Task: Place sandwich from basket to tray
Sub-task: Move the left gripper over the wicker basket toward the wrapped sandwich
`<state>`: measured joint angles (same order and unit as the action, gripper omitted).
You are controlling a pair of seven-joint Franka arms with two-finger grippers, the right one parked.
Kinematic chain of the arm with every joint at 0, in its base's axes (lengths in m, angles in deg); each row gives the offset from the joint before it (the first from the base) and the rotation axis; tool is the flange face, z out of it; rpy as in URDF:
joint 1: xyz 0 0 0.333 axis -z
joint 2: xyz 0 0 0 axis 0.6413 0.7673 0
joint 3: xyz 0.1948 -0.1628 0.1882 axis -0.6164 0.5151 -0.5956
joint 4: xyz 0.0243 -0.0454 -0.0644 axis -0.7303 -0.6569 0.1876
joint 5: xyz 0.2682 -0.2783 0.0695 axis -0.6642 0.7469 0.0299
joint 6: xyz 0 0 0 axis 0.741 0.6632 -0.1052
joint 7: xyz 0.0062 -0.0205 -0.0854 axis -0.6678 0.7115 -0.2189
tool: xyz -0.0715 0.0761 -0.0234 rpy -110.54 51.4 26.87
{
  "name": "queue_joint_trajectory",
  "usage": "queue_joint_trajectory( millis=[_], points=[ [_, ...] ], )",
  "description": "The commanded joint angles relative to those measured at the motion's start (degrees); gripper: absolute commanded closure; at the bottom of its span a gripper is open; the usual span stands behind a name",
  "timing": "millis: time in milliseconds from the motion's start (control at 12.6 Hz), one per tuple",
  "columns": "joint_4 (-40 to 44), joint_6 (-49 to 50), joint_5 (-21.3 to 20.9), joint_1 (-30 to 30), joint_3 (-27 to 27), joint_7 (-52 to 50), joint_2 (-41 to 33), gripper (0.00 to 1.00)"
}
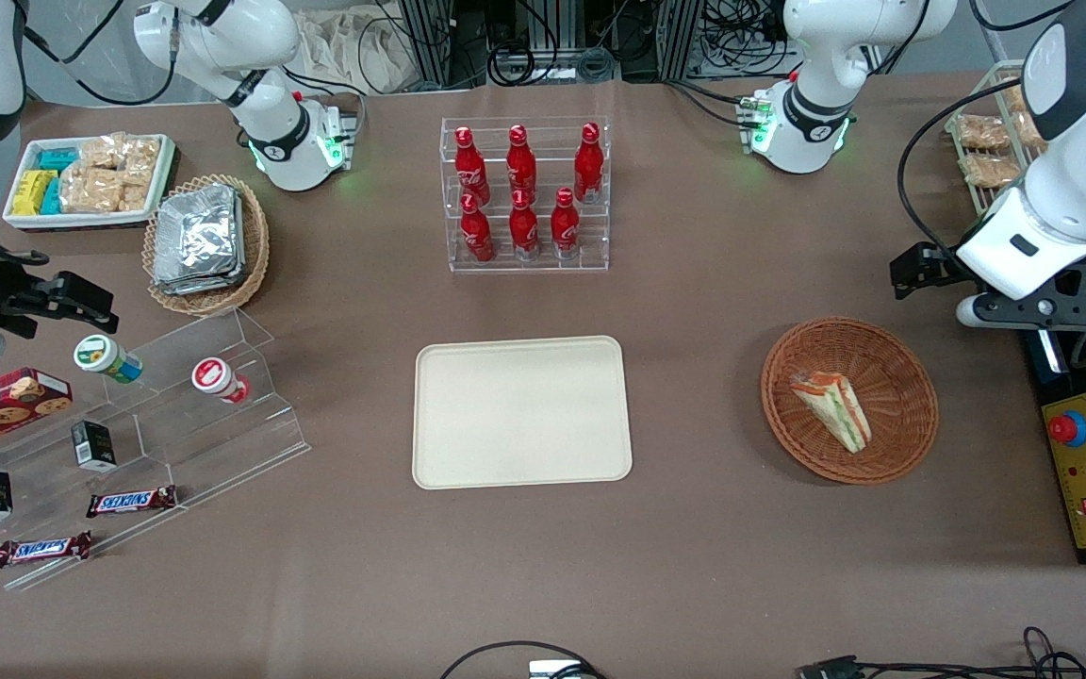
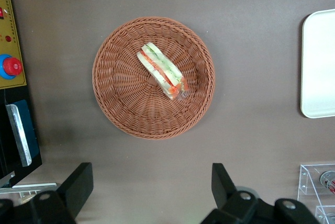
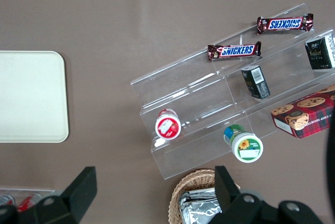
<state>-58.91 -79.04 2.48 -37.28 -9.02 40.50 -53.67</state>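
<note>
Sandwich (image 1: pixel 833 409) lies on its side in the reddish-brown wicker basket (image 1: pixel 901 372), roughly at the centre, tip pointing toward the front camera. Orange and green filling bands show along the cut edge; the clear wrap shows only as a crumpled bit at one end in the left wrist view (image 2: pixel 163 71).

Basket (image 2: pixel 120 98) sits on the brown bench (image 1: pixel 713 547) toward the working arm's end, well apart from the cream tray (image 1: pixel 520 412). Tray lies flat mid-bench with nothing on it. In the left wrist view only one rounded edge of the tray (image 2: pixel 318 64) shows; the rest is cut off by the frame.

Hand (image 2: pixel 152 190) hangs above the bench beside the basket, not touching it or the sandwich. Its two black fingers (image 2: pixel 78 185) stand wide apart with bare bench between them; the fingertips run out of frame. In the front view the hand (image 1: pixel 920 269) is mostly hidden by the white arm link, only a dark block showing, farther from the camera than the basket.

Acrylic rack of red bottles (image 1: pixel 524 193) stands farther from the camera than the tray. Yellow control box with a red button (image 1: pixel 1085 471) sits at the working arm's end of the bench, partly cut off. Wire rack of tan snack packets (image 1: pixel 986 141) is half hidden by the arm.
</note>
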Motion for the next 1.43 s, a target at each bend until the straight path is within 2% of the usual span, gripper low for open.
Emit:
queue_joint_trajectory(
  millis=[0,952,1190,1349],
  points=[
    [0.4,0.8,0.7,-0.1,-0.2,0.3,0.1,0.00],
    [0.9,2.6,0.7,-1.4,-1.5,-1.3,0.4,0.00],
    [0.4,3.8,1.5,-4.3,-2.5,-8.4,1.7,0.00],
    [-0.2,3.4,4.4,-5.7,-2.6,-15.0,4.6,0.01]
  ],
)
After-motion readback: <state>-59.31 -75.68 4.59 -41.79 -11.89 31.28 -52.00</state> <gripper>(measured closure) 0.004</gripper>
